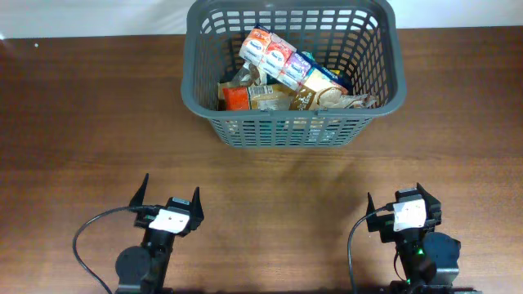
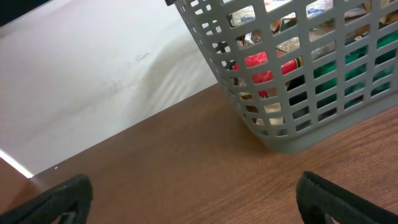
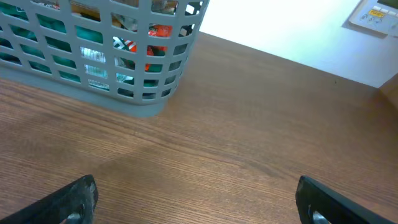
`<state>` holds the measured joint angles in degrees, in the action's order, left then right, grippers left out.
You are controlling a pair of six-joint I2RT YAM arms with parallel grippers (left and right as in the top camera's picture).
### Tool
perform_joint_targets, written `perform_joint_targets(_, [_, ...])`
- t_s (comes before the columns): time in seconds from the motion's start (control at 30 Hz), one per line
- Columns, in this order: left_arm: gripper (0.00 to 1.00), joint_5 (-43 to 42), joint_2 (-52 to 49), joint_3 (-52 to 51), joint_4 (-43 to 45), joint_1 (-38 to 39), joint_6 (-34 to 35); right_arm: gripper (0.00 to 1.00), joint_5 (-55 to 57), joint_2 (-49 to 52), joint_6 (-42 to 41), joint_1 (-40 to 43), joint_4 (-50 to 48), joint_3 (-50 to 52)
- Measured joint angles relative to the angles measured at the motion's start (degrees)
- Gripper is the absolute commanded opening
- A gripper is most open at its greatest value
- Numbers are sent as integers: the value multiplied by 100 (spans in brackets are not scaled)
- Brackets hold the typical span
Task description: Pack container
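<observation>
Well beyond both jaws, the container (image 1: 286, 131)

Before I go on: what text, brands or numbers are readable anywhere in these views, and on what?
None can be read.
On the snack packs in the basket: coloured print, too small to read.
On the white tag behind the left gripper and its twin behind the right gripper: no print shows.
On the white panel in the right wrist view: yellow marks, blurred.
</observation>
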<state>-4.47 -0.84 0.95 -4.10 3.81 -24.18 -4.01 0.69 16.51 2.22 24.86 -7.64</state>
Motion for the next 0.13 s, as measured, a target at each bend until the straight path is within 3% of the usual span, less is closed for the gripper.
perform_joint_targets(0.13, [99, 0, 0, 0, 0, 0, 0, 99, 0, 0, -2, 0, 0, 0])
